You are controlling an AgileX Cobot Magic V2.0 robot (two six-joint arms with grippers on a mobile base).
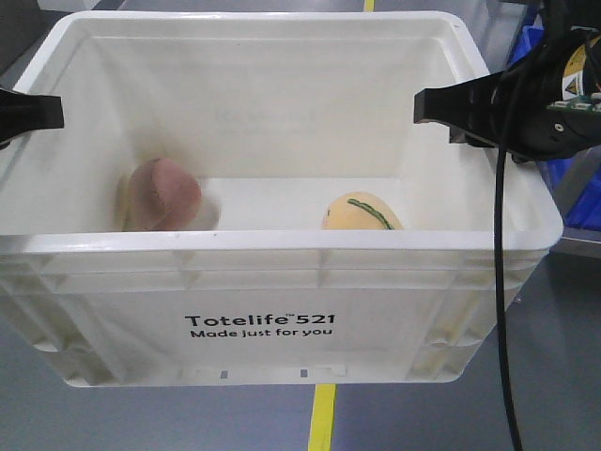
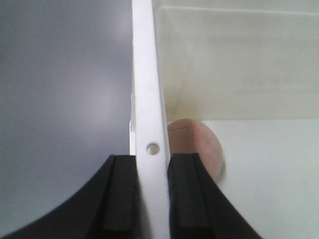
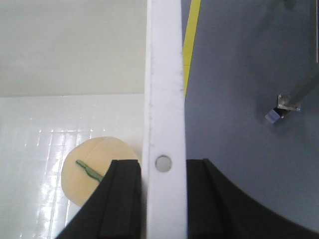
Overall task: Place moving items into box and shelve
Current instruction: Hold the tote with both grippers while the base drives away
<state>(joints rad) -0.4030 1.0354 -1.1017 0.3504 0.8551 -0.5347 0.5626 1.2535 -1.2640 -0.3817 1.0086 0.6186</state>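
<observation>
The box is filling the front view, white, with both balls lying on its floor. The pink ball is sitting at the left, near the left wall. The yellow ball is lying toward the right, well apart from it, with its green stripe facing up.

The left gripper is pinching the box's left rim, 1 finger pressing the outside and the other the inside, with only the rim between them. The right gripper is gripping the right rim the same way, its 2 fingers closed tight against either face.

In the left wrist view the pink ball is showing just behind the inner finger. In the right wrist view the yellow ball is lying just beside the inner finger. A black cable is hanging in front of the box's right side. A yellow line is running along the grey floor beneath the box.
</observation>
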